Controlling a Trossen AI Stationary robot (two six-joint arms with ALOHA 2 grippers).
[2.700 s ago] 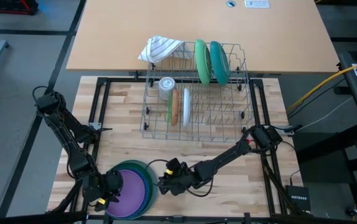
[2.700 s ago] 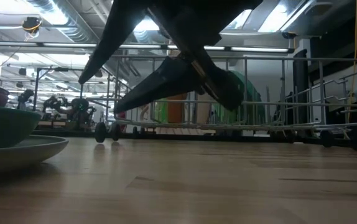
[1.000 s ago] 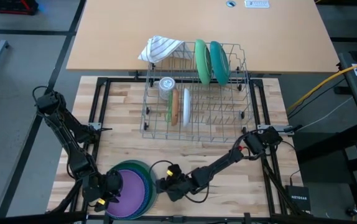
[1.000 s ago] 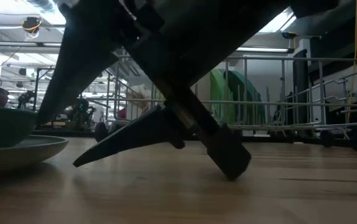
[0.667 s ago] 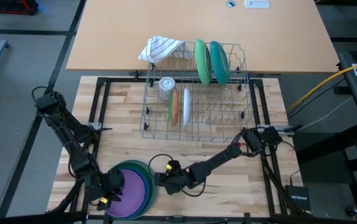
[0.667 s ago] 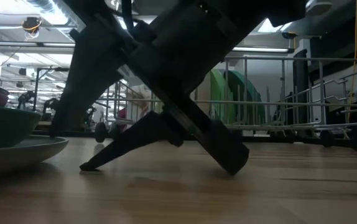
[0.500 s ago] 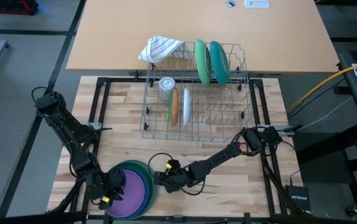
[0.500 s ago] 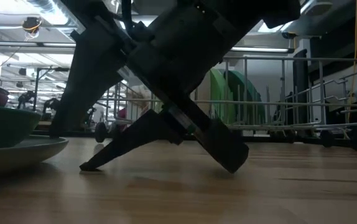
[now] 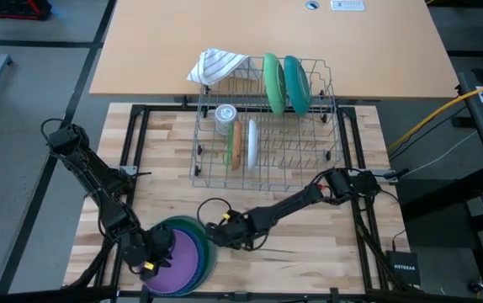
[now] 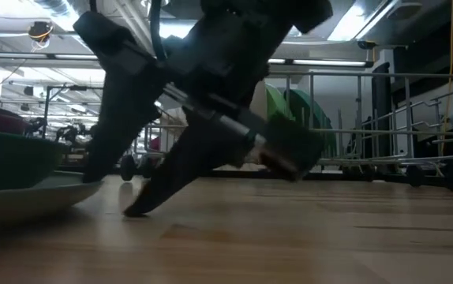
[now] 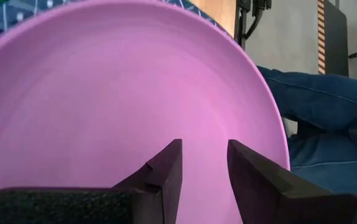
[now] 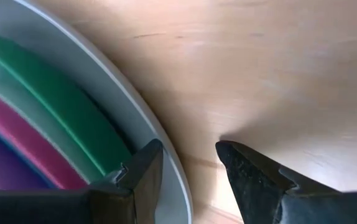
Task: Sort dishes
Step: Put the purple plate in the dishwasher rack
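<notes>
A stack of dishes (image 9: 187,252) sits at the table's near left: a purple plate (image 11: 116,93) on top, then pink and green ones (image 12: 54,106), on a wide pale plate (image 12: 113,93) that rests on the wood. My left gripper (image 11: 204,146) hangs open just over the purple plate's inside (image 9: 159,255). My right gripper (image 12: 188,155) is open at the stack's right side (image 9: 211,238), with one finger over the pale plate's rim and the other outside it. My right gripper slants down from the table's right, and its outer fingertip (image 10: 136,211) touches the wooden table top just beside the pale plate's rim (image 12: 166,180). Whether its other finger (image 10: 96,170) touches that rim, I cannot tell.
A wire dish rack (image 9: 309,156) stands at mid table. It holds upright green (image 9: 273,82) and teal (image 9: 296,84) plates, smaller upright dishes (image 9: 240,145), a clear glass (image 9: 225,116) and a striped cloth (image 9: 216,66). Bare wood lies between the rack and the stack.
My right gripper has come down beside the stack and rolled. One fingertip has come down to the table and the other down over the pale plate's rim. My left gripper has shifted a little toward the table's right, over the purple plate.
</notes>
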